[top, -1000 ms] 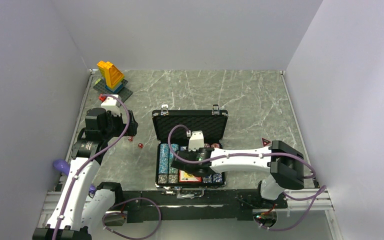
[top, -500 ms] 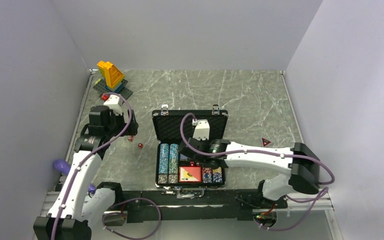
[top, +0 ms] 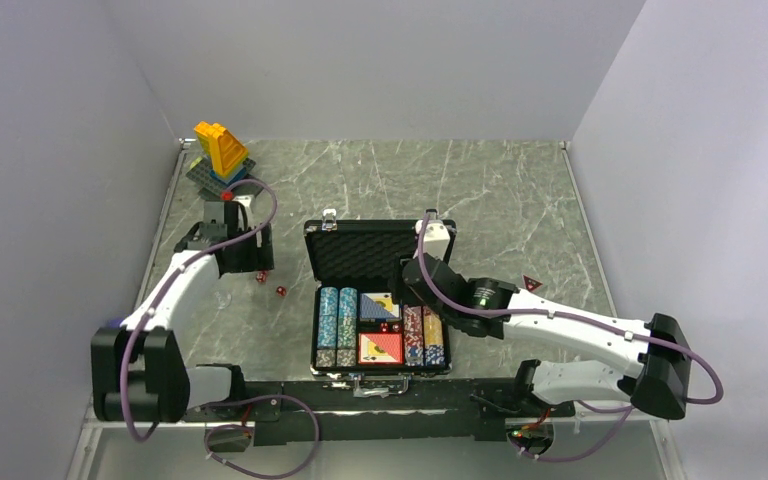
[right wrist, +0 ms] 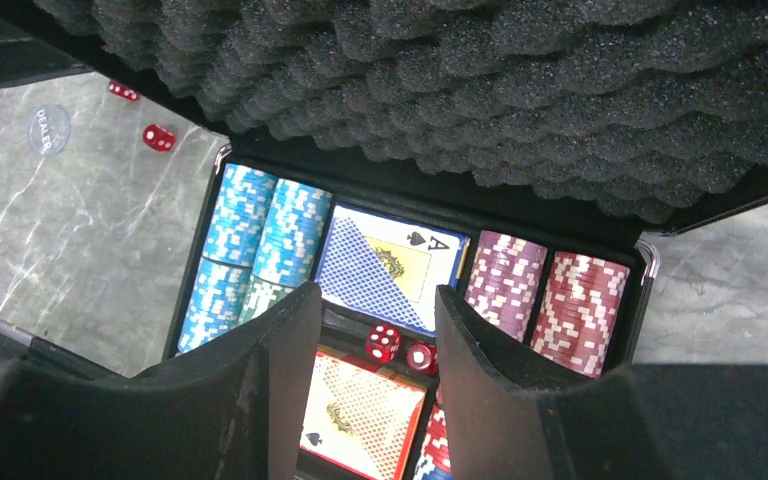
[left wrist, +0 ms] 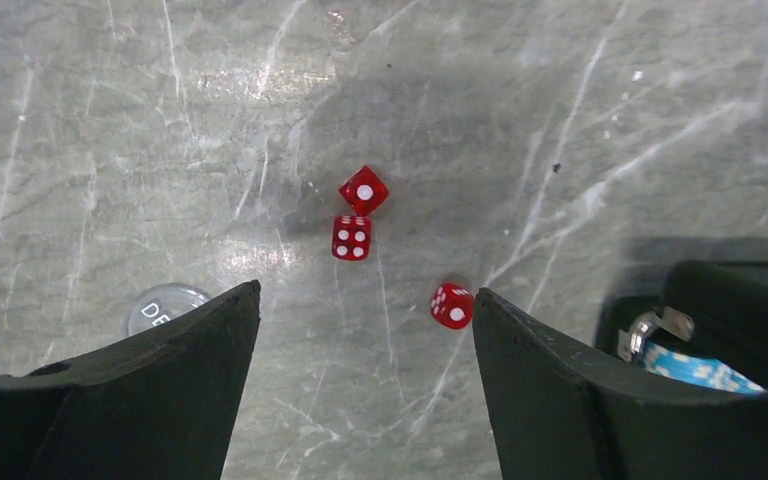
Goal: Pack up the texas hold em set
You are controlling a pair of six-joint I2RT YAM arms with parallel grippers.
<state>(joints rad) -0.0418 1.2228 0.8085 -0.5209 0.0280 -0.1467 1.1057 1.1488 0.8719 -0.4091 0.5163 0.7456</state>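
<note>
The black case (top: 375,252) lies open mid-table, its foam lid (right wrist: 440,90) standing up at the back. Its tray holds rows of striped chips (right wrist: 260,240), a blue card deck (right wrist: 390,265), a red card deck (right wrist: 360,420) and two red dice (right wrist: 382,342) between the decks. My right gripper (right wrist: 375,295) hovers open above the tray, holding nothing. Three loose red dice (left wrist: 351,237) lie on the table left of the case. My left gripper (left wrist: 365,295) hangs open just above them, one die (left wrist: 452,306) close to its right finger.
A yellow-blue toy brick tower (top: 222,155) stands at the back left corner. A round dealer button (left wrist: 160,305) lies by my left finger. A small red triangle (top: 531,284) lies on the table right of the case.
My right arm has swung right and back above the tray, its jaws parting, which uncovers the blue deck. My left arm has reached forward over the loose dice, its jaws narrowing slightly.
</note>
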